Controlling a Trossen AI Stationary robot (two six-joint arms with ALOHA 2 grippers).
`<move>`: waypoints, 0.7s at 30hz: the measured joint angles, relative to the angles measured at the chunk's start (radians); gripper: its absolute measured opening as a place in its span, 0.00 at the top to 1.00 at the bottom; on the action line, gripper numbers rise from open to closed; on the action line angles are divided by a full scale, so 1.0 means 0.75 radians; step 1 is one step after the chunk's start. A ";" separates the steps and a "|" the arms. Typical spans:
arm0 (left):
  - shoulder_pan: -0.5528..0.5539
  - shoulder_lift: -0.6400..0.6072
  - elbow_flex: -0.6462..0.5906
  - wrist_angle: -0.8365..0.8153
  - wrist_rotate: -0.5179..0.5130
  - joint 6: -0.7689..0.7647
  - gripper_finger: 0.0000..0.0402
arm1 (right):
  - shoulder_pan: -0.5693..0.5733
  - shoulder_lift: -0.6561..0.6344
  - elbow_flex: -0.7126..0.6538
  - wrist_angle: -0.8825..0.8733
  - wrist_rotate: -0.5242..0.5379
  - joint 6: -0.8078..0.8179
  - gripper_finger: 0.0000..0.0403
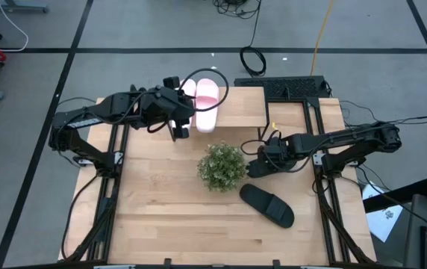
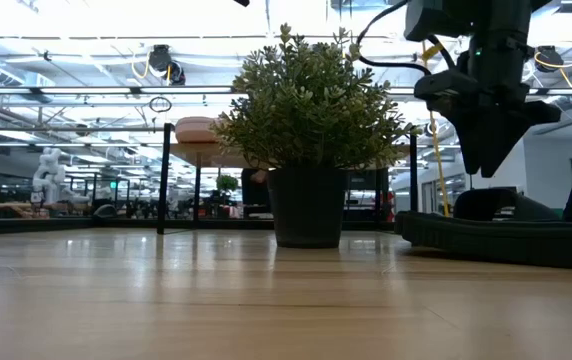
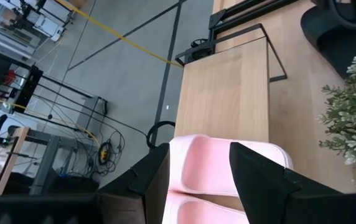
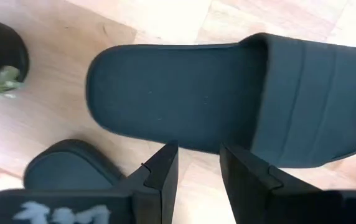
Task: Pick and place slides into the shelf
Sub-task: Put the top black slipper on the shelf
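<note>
While my left hand (image 1: 186, 119) sits over the shelf (image 1: 242, 108) with its fingers (image 3: 262, 180) apart around a pink slide (image 3: 206, 165), I can see both pink slides (image 1: 206, 104) lying side by side on the board at the shelf's left end. The slide looks like it is already resting on the board, so I think letting go is nearly done.

My right hand (image 1: 260, 166) is low over the tabletop (image 1: 169, 217), just beside the plant (image 1: 222, 166). Its fingers (image 4: 246, 171) are partly apart and hold nothing. Right in front of them lies a black slide (image 4: 228, 99), and I think a second black slide (image 4: 69, 168) is close under the hand, but I cannot see it well. Another view shows a black slide (image 1: 267, 204) lying near the plant.

To do this step well, I should lift my left hand straight up so it does not drag the pink slide off the board. For the black slide, I should open the right hand wider, go down over the slide's edge, and stay clear of the plant. The shelf has bare board on its right side for the black pair.
</note>
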 joint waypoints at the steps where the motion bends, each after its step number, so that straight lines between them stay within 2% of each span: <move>1: 0.005 0.000 0.000 0.000 0.000 0.000 0.56 | 0.000 0.000 -0.002 -0.002 0.003 -0.002 0.73; 21: 0.050 0.000 0.000 0.011 0.013 -0.028 0.56 | -0.032 0.000 -0.002 -0.096 -0.094 -0.105 0.73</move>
